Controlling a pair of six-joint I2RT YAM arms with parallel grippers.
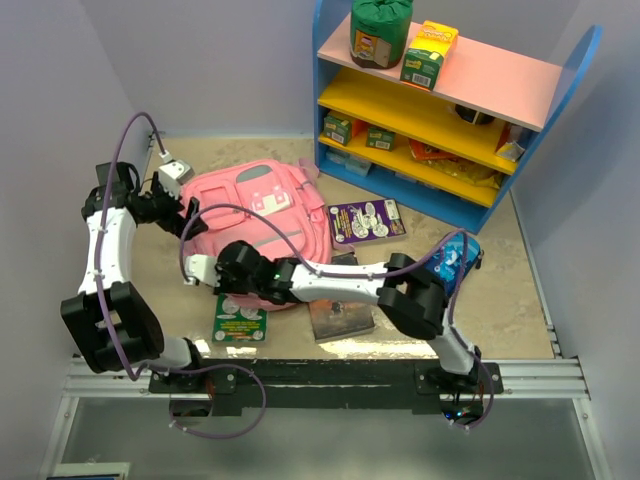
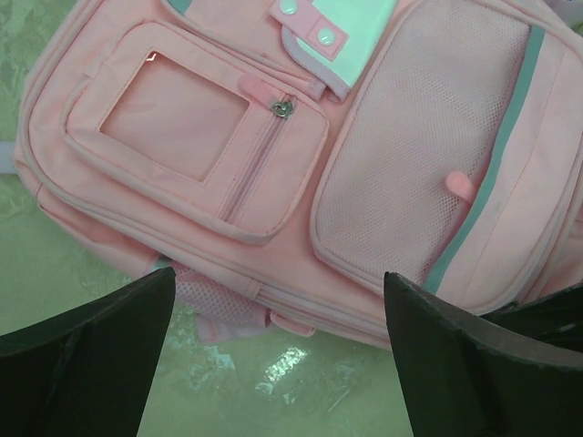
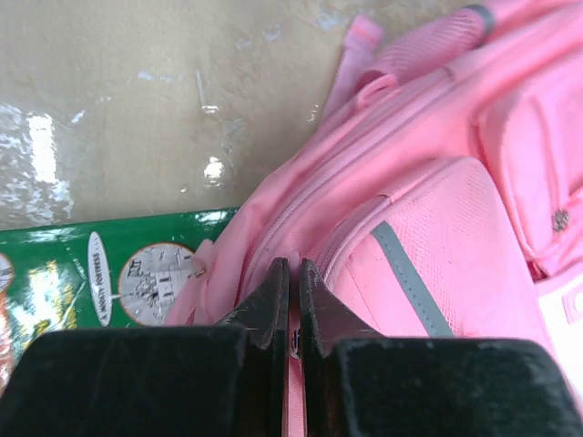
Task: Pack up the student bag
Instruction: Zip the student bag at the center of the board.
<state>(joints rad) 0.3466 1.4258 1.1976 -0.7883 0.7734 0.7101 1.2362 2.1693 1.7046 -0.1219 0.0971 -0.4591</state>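
Note:
The student bag (image 1: 255, 215) is a pink backpack lying flat on the table with its front pockets up; it fills the left wrist view (image 2: 301, 155). My left gripper (image 1: 185, 215) hovers over the bag's left edge, and its jaws (image 2: 278, 276) stand wide open with nothing between them. My right gripper (image 1: 228, 285) reaches across to the bag's near edge (image 3: 428, 237). There it (image 3: 293, 264) is shut on a pink zipper pull (image 3: 294, 391) beside the zipper seam.
A green book (image 1: 238, 320) lies at the bag's near edge, also in the right wrist view (image 3: 91, 273). A purple book (image 1: 366, 221) lies to the bag's right, a brown flat item (image 1: 340, 320) and a blue pouch (image 1: 455, 260) nearer. A blue shelf unit (image 1: 440, 110) stands at the back right.

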